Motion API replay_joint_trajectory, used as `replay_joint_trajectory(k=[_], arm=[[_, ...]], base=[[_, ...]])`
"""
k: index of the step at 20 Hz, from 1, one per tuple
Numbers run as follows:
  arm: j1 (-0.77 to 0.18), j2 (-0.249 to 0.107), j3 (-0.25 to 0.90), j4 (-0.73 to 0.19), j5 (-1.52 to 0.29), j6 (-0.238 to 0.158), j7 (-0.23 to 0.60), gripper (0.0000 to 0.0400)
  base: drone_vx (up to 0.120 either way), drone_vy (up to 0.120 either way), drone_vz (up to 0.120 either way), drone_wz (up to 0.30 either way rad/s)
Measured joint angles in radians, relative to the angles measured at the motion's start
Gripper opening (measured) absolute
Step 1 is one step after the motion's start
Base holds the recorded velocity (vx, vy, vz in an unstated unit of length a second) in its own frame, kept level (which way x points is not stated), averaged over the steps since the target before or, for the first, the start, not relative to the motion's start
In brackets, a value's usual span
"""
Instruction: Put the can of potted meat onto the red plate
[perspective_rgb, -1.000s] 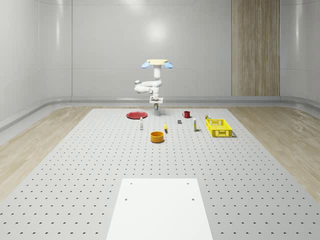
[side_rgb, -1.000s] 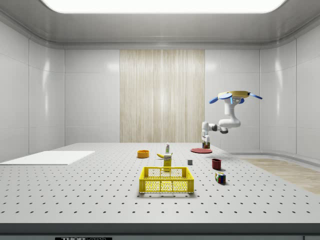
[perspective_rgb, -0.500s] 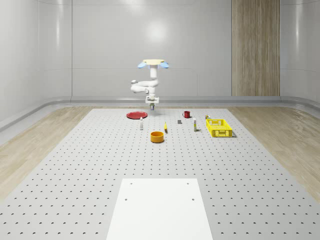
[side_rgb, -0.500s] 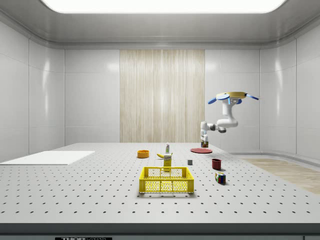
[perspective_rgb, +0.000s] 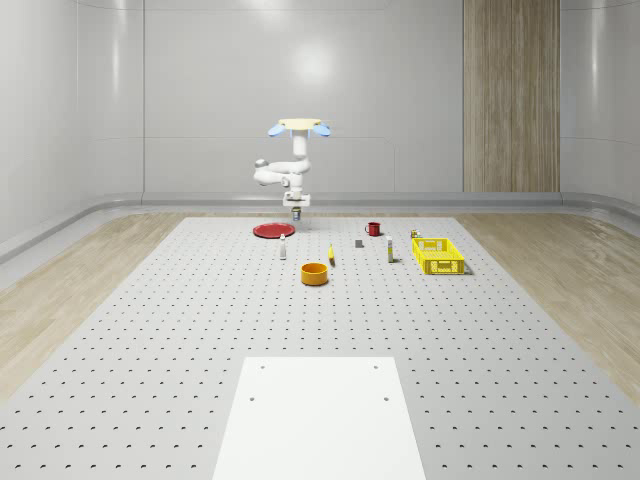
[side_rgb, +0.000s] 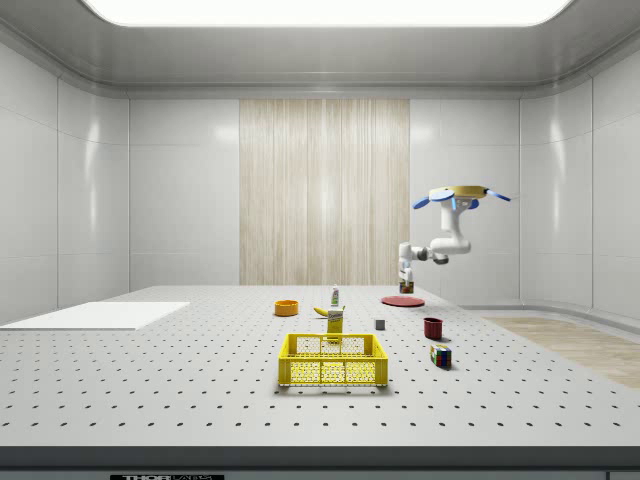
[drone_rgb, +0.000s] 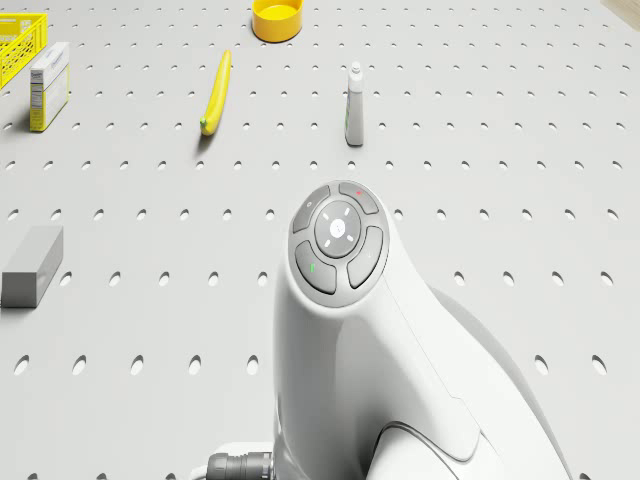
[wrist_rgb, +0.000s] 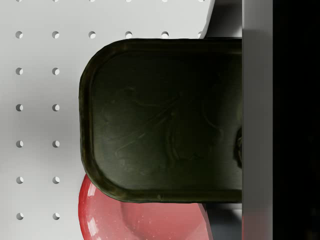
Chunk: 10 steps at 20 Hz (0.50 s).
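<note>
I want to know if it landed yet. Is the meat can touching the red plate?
Apart. In the side view the can, held in the gripper, hangs above the red plate with tabletop showing between them. The drone hovers nearby.

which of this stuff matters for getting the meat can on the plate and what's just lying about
Job in hand:
- can of potted meat, held in the gripper of the hovering drone
- red plate, partly under the can

Lying about:
- orange bowl
- banana
- small bottle
- red mug
- yellow crate
- grey block

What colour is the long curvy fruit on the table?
Yellow: the banana shows best in the drone view.
</note>
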Motion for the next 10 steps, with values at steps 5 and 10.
replay_joint_trajectory(k=[5,10], arm=[[-0.002,-0.008,0.001,0.000,0.003,0.007,0.001,0.0286],[-0.003,-0.015,0.002,0.001,0.006,0.014,0.003,0.0286]], base=[[0.000,-0.120,0.000,0.000],[0.000,-0.120,0.000,0.000]])
